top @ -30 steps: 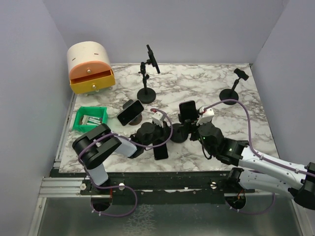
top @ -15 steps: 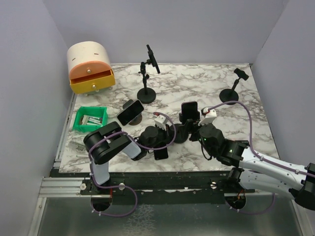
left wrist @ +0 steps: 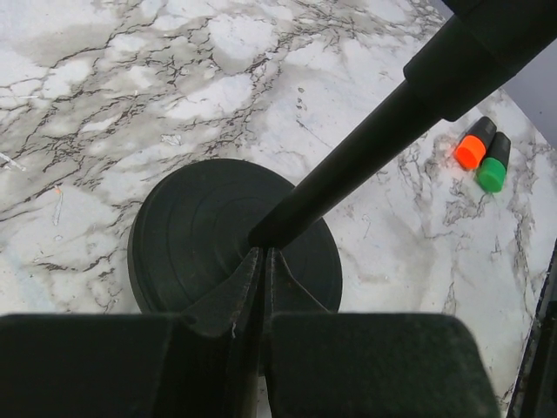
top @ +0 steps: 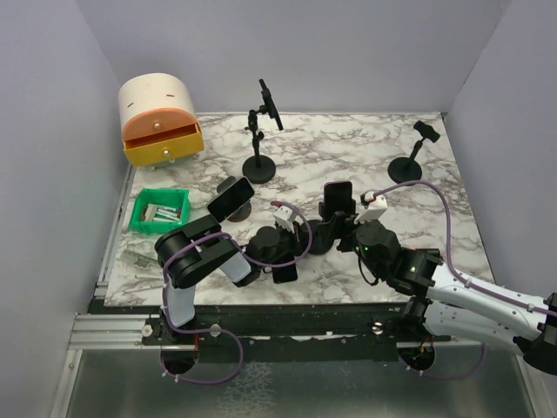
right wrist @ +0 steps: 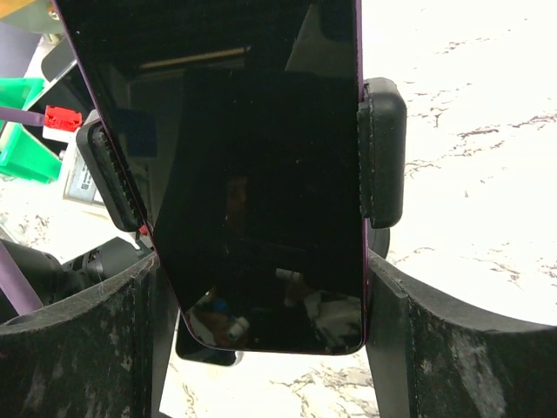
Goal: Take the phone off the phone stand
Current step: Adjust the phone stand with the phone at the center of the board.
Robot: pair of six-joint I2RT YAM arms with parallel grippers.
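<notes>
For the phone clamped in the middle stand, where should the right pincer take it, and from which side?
By its two long edges, below the clamp pads, approaching screen-first. The phone stands near upright in the stand's side clamp, leaving its lower edges bare. The right pincer is open, one finger beside each lower edge. The left pincer is shut at the stand's base.

Dark phone (right wrist: 261, 174) upright, clamped in black stand (left wrist: 235, 235).

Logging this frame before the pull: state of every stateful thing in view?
phone: clamped in its stand's holder, screen dark
phone stand: upright on the marble
left pincer: shut at the base of the stand's pole
right pincer: open, fingers either side of the phone
drawer box: yellow drawer pulled out
far stands: upright
</notes>
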